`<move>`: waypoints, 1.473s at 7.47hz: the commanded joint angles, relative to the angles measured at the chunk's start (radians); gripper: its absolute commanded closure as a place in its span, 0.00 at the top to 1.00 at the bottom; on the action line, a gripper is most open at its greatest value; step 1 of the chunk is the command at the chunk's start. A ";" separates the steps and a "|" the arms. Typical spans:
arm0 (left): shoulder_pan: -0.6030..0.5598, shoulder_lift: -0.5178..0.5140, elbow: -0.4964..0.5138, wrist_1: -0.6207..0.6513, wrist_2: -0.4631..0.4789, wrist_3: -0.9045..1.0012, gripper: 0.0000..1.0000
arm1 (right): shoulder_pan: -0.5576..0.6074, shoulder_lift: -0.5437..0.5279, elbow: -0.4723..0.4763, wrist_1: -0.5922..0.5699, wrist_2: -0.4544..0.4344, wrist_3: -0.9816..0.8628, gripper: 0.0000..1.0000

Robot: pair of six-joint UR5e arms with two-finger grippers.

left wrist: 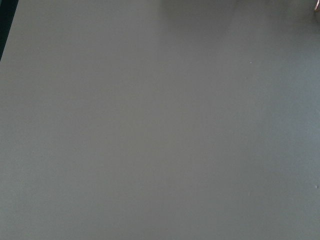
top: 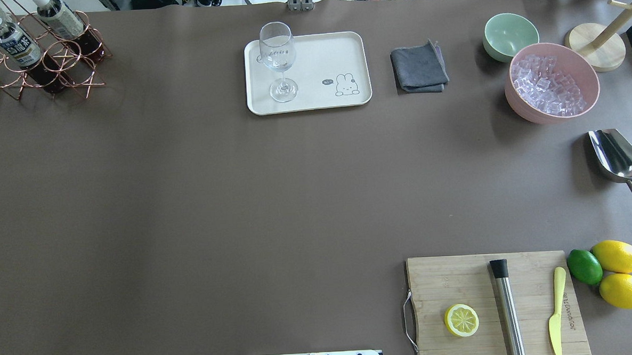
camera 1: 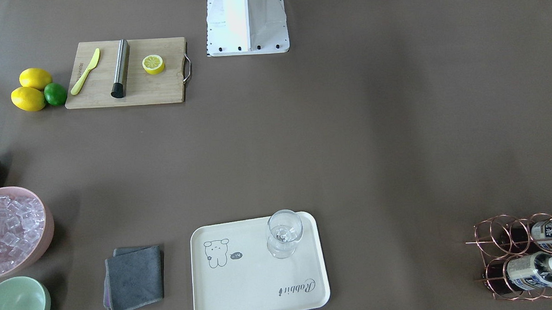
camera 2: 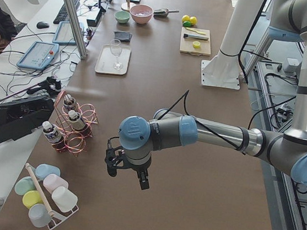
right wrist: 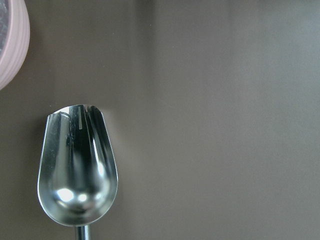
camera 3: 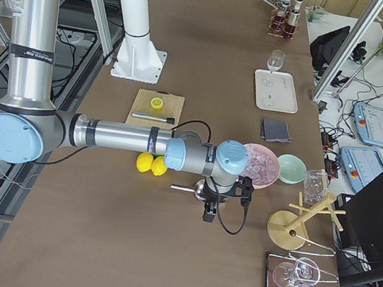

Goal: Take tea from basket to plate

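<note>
So, three small clear plastic bottles of dark reddish-brown tea (top: 18, 47) with white caps are seen slotted at a slant into the rose-gold wire basket of ring cells (top: 65, 52). In the overhead view the basket is parked well off to the left of the cream-white rectangular tray (top: 316, 55), along the same far edge of the brown desk (top: 189, 204).

A clear stemmed wine glass (top: 279, 61) is stood upright on the tray's left end, and the little animal drawing is printed at the other end. Just right of the tray a folded grey cloth (top: 419, 67) is laid. Further right, a pale green bowl (top: 510, 35) and a pink bowl heaped with ice cubes (top: 526, 109) are set. A bamboo cutting board (top: 443, 278) is placed well apart from the tray, at the robot's edge.

The left arm (camera 2: 212, 134) is caught only from the side, hung over bare desk with the basket off to one side. The right arm (camera 3: 121, 136) is held over a shiny steel scoop (right wrist: 77, 170), far from the tray. Both sets of jaws are released.
</note>
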 commanded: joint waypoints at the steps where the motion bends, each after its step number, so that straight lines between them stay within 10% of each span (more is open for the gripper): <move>1: -0.018 -0.015 0.041 -0.002 -0.005 -0.081 0.99 | 0.009 -0.001 -0.002 -0.003 0.000 0.001 1.00; 5: -0.004 -0.152 0.046 0.003 0.001 -0.687 0.99 | 0.024 0.022 -0.003 -0.011 -0.044 0.002 1.00; 11: 0.027 -0.421 0.359 -0.152 -0.054 -1.567 0.99 | 0.040 0.027 0.021 -0.012 -0.034 0.001 1.00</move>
